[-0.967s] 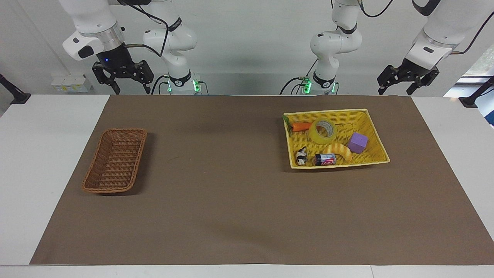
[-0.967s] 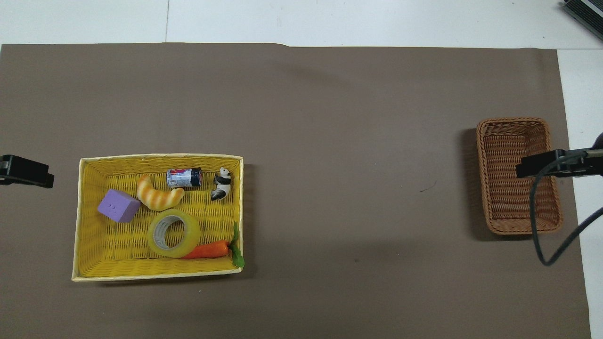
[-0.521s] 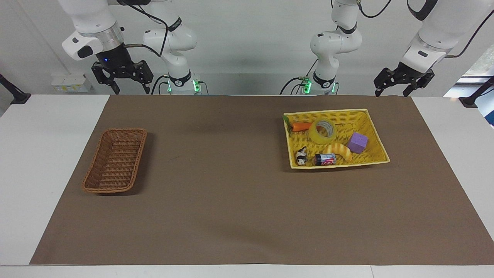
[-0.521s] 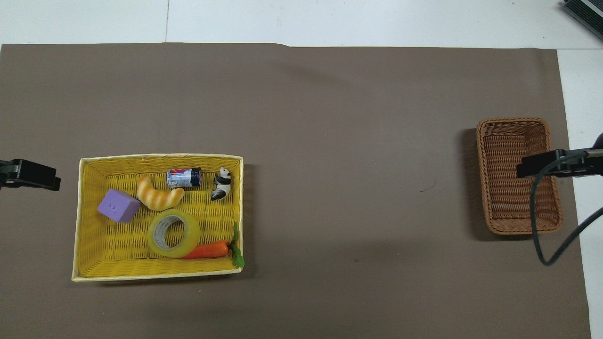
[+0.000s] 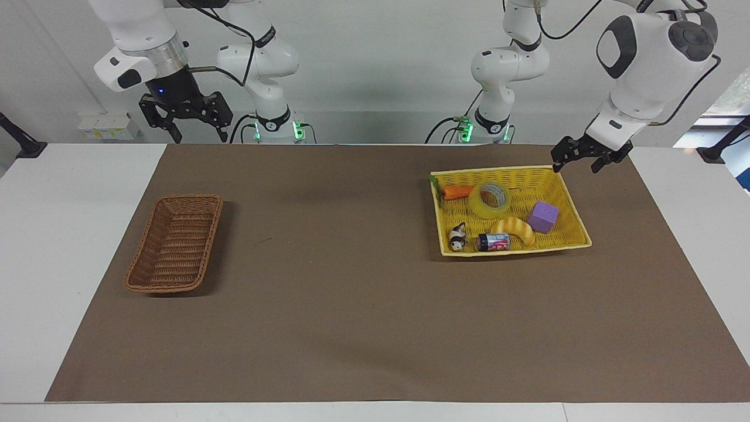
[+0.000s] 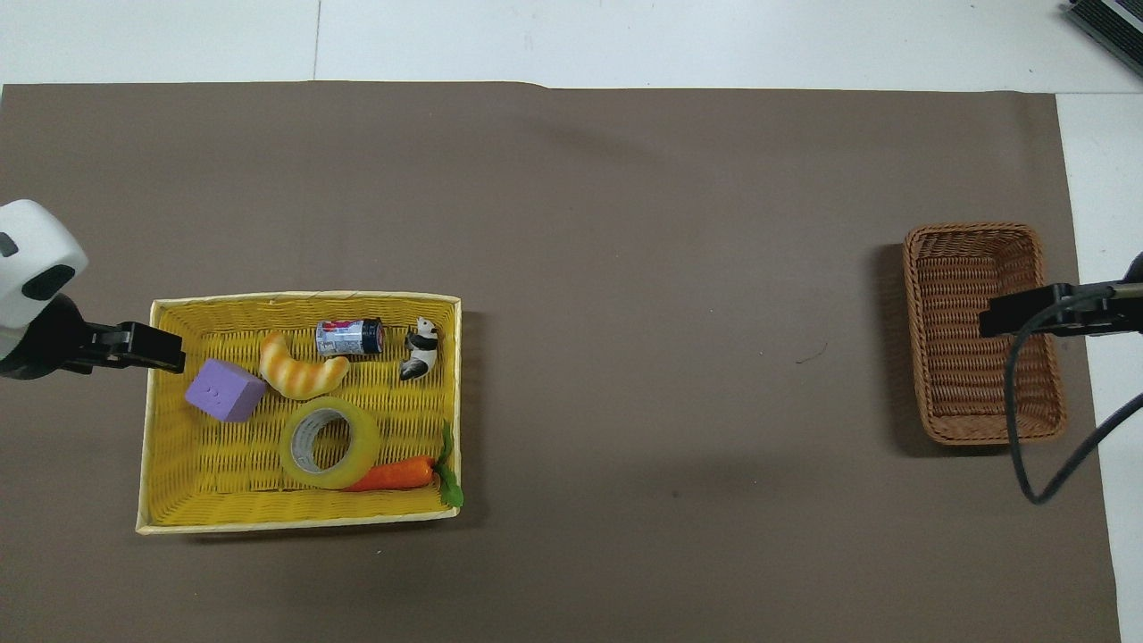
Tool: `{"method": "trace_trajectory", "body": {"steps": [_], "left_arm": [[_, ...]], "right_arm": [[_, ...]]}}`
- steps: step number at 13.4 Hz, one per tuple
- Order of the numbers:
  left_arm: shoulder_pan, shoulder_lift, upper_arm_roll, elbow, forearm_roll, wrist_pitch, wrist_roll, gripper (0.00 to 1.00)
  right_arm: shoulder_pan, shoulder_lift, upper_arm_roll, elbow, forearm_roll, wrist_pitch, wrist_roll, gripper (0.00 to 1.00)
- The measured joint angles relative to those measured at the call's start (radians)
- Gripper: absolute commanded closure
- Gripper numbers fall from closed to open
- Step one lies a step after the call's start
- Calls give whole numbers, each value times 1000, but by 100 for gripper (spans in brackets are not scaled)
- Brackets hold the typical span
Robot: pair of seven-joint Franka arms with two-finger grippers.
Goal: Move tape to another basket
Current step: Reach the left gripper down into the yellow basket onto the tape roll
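A flat white table (image 5: 691,234) carries a large matte brown paper mat (image 5: 351,305) over most of its top. At twelve o'clock stands a plain pale grey wall (image 5: 375,70); between two and three o'clock a gap shows a bit of the room beyond

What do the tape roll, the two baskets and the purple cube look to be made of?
Tape: glossy translucent yellow plastic film on a grey-white core, probably card.
Brown basket: woven wicker or rattan, matt, visible weave.
Yellow basket: woven too; its bright uniform colour suggests plastic or dyed fibre.
Purple cube: matt, soft-edged, likely foam.
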Motion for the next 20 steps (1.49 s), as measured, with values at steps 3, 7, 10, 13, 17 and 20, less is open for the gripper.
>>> {"method": "trace_trajectory", "body": {"steps": [3, 7, 10, 13, 17, 20], "left_arm": [[-20, -10, -10, -137, -33, 112, -15, 0], [-37, -11, -13, -312, -95, 256, -23, 0], [-48, -11, -13, -422, -142, 326, -23, 0], [-78, -11, -14, -506, -213, 390, -24, 64], [-106, -6, -13, -579, -224, 456, -50, 100], [-104, -4, -5, -569, -225, 457, -58, 100]], "right_arm": [[0, 0, 0, 0, 0, 0, 0, 0], [0, 0, 0, 0, 0, 0, 0, 0], [0, 0, 0, 0, 0, 0, 0, 0], [0, 0, 0, 0, 0, 0, 0, 0], [0, 0, 0, 0, 0, 0, 0, 0], [0, 0, 0, 0, 0, 0, 0, 0]]}}
